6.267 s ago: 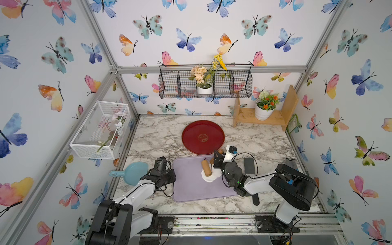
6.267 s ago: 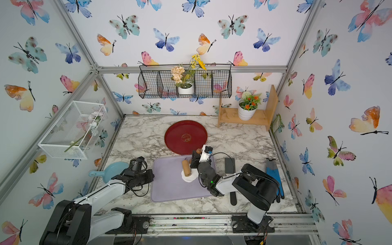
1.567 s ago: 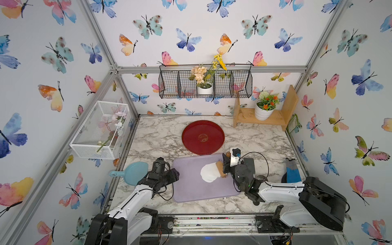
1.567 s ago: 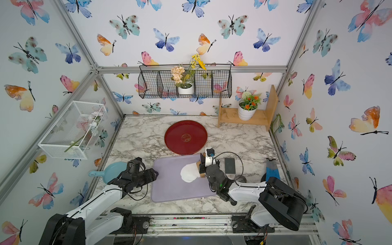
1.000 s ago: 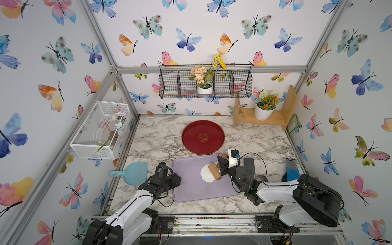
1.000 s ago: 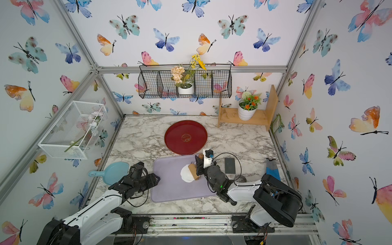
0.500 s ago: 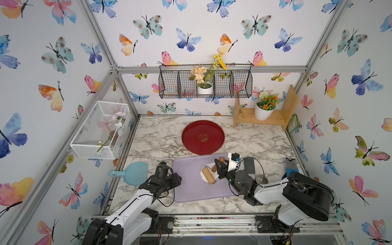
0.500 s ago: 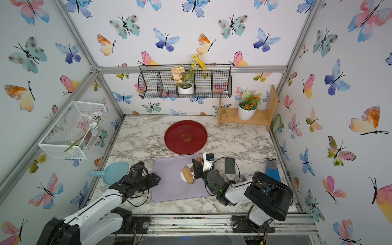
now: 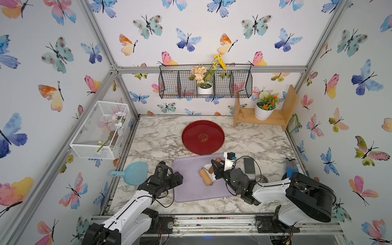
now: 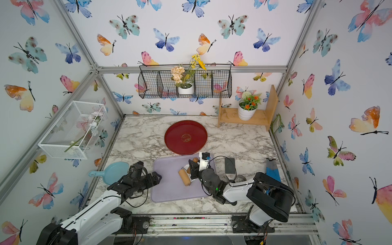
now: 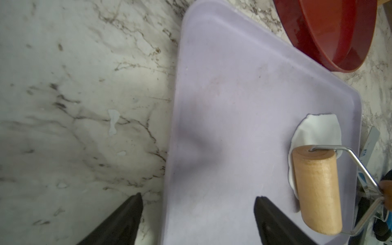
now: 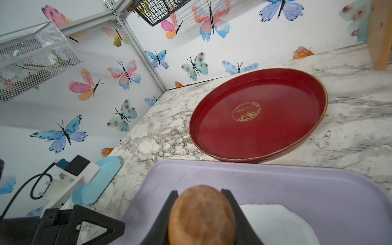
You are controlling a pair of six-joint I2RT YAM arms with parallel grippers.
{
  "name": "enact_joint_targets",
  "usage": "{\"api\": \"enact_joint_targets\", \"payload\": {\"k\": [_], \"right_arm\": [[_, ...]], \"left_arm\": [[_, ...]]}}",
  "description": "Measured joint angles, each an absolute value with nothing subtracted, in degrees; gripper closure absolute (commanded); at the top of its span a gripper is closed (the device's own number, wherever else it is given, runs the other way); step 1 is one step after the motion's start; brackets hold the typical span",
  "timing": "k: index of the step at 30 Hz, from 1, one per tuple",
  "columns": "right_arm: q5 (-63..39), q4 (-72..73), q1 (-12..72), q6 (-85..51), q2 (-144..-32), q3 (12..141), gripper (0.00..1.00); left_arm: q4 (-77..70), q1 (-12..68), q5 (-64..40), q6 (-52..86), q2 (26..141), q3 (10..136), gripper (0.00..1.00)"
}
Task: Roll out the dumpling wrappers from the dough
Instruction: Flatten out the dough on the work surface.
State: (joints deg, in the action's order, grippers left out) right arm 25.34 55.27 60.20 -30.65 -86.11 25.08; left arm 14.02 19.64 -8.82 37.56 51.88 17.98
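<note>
In both top views my left gripper (image 9: 179,178) hangs low at the near left edge of the purple tray (image 9: 191,192), fingers spread and gripping nothing. A blue scoop (image 9: 135,172) lies on the marble counter (image 9: 161,137) just to its left. My right gripper (image 9: 213,168) reaches in from the right side of that tray, pinching the brown handle of the wooden roller (image 9: 205,177). The barrel lies on the tray, slanting toward the near edge. A small white edge of the dough (image 9: 206,166) shows just behind the barrel; the rest is hidden. The red tray (image 9: 203,129) sits behind the purple one, their rims close.

From my left wrist, my two dark fingers (image 11: 127,218) stand wide apart, one over the counter, the other over the purple tray (image 11: 222,106). The roller (image 11: 317,191) rests near the tray's far side with its barrel lying over part of the flat white dough (image 11: 316,131).

From my right wrist, my fingers (image 12: 167,212) are pressed against both sides of the rounded wooden handle. The dough (image 12: 275,224) lies flat on the purple tray (image 12: 275,180) beside them, with the red tray (image 12: 258,144) beyond.
</note>
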Motion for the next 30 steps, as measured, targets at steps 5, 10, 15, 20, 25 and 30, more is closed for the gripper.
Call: {"api": "enact_joint_targets", "payload": {"k": [5,10,15,20,25,30], "right_arm": [[29.6,48.9,60.1,-25.1,-82.5,26.8,0.98],[33.6,44.5,58.9,-17.9,-79.3,27.1,0.98],[35.6,43.0,57.1,-13.8,-77.5,26.9,0.98],[33.4,42.7,56.2,-11.7,-77.4,26.0,0.98],[27.6,42.5,55.9,-10.9,-77.4,25.9,0.98],[22.9,43.2,55.4,-12.1,-78.1,25.7,0.98]], "left_arm": [[15.3,19.6,-6.7,37.5,50.4,20.6,0.01],[15.7,19.6,-6.2,36.4,49.2,22.9,0.01],[15.7,19.6,-6.2,35.6,47.0,23.0,0.01],[15.7,19.6,-6.2,35.1,45.9,23.0,0.01],[15.7,19.6,-6.2,34.8,45.8,23.0,0.01],[15.7,19.6,-6.2,34.7,45.8,23.0,0.01]]}}
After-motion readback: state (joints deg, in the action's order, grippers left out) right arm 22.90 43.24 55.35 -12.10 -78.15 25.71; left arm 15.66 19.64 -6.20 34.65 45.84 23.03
